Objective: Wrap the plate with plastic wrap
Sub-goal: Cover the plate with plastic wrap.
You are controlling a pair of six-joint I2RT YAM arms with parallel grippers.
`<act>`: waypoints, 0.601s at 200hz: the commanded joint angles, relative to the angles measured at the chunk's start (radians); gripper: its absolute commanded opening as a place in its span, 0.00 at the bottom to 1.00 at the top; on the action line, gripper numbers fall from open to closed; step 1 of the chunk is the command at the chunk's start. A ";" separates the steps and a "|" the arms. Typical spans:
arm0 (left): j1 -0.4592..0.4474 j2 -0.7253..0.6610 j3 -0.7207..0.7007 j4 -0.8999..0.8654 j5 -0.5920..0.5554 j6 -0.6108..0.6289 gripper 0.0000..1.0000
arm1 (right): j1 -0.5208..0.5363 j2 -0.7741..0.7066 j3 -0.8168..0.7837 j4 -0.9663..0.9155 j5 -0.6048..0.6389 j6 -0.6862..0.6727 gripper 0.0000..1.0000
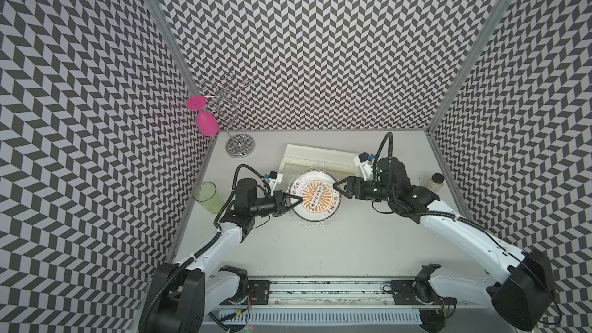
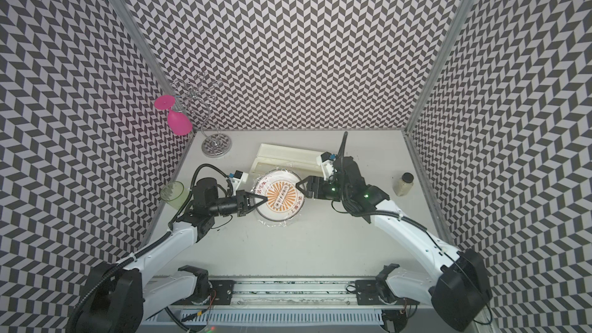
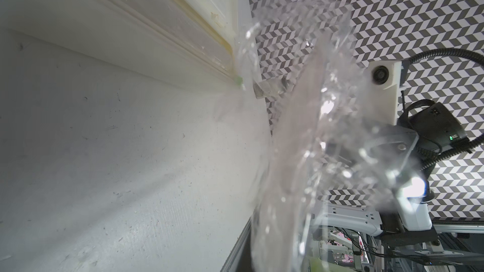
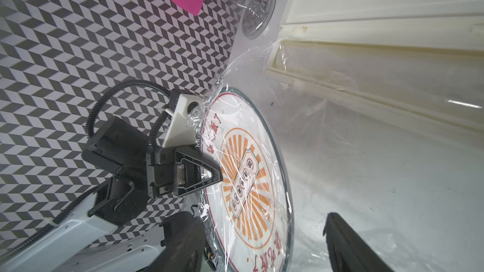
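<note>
The left claw (image 1: 300, 200), pinched narrow, holds the plastic wrap (image 4: 314, 116) over the plate (image 1: 315, 216) between its tips, while the right claw (image 1: 339, 189) gapes wide astride the opposite rim, probably to tuck film.

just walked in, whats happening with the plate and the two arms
Two robot arms are wrapping the plate. The plastic wrap is already draped over it, reaching back toward the dispenser box. The left gripper is shut at the plate's left rim; the right gripper is open, its jaws straddling the right rim.
</note>
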 commanded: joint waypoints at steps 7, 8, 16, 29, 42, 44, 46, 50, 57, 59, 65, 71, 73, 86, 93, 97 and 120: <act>-0.031 -0.023 0.011 0.060 -0.013 -0.035 0.00 | 0.030 0.052 0.006 0.104 -0.022 0.035 0.69; -0.032 -0.024 0.010 0.061 -0.014 -0.036 0.00 | 0.031 0.052 0.004 0.108 -0.027 0.035 0.69; -0.039 -0.026 0.010 0.071 -0.016 -0.044 0.00 | 0.031 0.063 -0.015 0.155 -0.078 0.052 0.69; -0.045 -0.028 0.001 0.095 -0.024 -0.059 0.00 | 0.031 0.070 -0.053 0.252 -0.163 0.094 0.69; -0.044 -0.026 -0.009 0.119 -0.032 -0.073 0.00 | 0.031 0.069 -0.097 0.370 -0.240 0.151 0.70; -0.045 -0.026 -0.011 0.122 -0.033 -0.075 0.00 | 0.031 0.068 -0.103 0.387 -0.251 0.159 0.70; -0.045 -0.025 -0.013 0.124 -0.034 -0.076 0.00 | 0.031 0.068 -0.110 0.407 -0.259 0.171 0.70; -0.046 -0.024 -0.015 0.131 -0.037 -0.078 0.00 | 0.031 0.067 -0.121 0.441 -0.275 0.192 0.70; -0.048 -0.021 -0.019 0.138 -0.044 -0.082 0.00 | 0.031 0.067 -0.136 0.491 -0.297 0.222 0.70; -0.049 -0.021 -0.019 0.141 -0.046 -0.083 0.00 | 0.031 0.067 -0.140 0.503 -0.302 0.229 0.71; -0.052 -0.021 -0.021 0.149 -0.052 -0.086 0.00 | 0.031 0.068 -0.149 0.537 -0.311 0.250 0.71; -0.055 -0.019 -0.024 0.156 -0.058 -0.091 0.00 | 0.031 0.066 -0.159 0.566 -0.321 0.269 0.70; -0.056 -0.020 -0.025 0.159 -0.059 -0.091 0.00 | 0.032 0.066 -0.163 0.576 -0.324 0.274 0.70; -0.065 -0.018 -0.029 0.176 -0.073 -0.097 0.00 | 0.031 0.062 -0.179 0.616 -0.327 0.292 0.68; -0.068 -0.017 -0.031 0.182 -0.077 -0.097 0.00 | 0.031 0.062 -0.182 0.619 -0.325 0.284 0.66; -0.070 -0.017 -0.032 0.186 -0.079 -0.099 0.00 | 0.031 0.061 -0.183 0.618 -0.322 0.277 0.65; -0.067 -0.019 -0.028 0.186 -0.071 -0.086 0.00 | 0.028 0.062 -0.187 0.603 -0.304 0.213 0.47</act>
